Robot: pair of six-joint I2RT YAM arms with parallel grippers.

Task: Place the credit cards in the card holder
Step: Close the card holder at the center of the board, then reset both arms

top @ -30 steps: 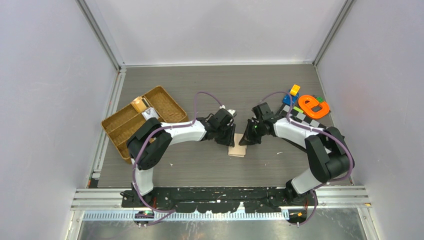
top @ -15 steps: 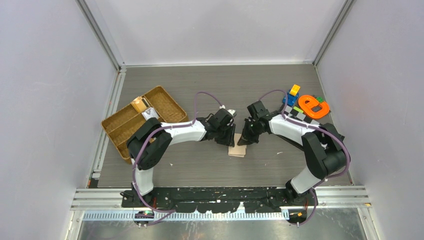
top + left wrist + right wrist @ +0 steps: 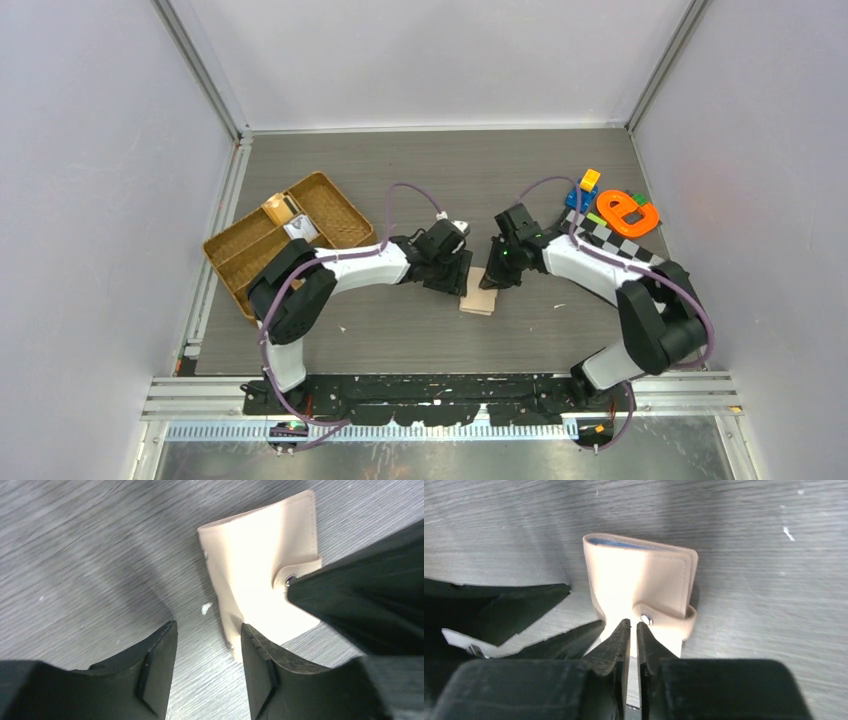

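The card holder (image 3: pixel 641 592) lies folded on the table, just past the right gripper (image 3: pixel 633 630). Its fingers are almost together, tips by the snap button, holding nothing. The left gripper (image 3: pixel 207 647) is half open and empty, one finger at the card holder's edge.

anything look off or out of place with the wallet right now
Nothing looks damaged or spilled. The card holder lies folded flat on the table with its tab wrapped round the edge; a sliver of blue shows in its top opening. It sits slightly askew between the left gripper and right gripper.
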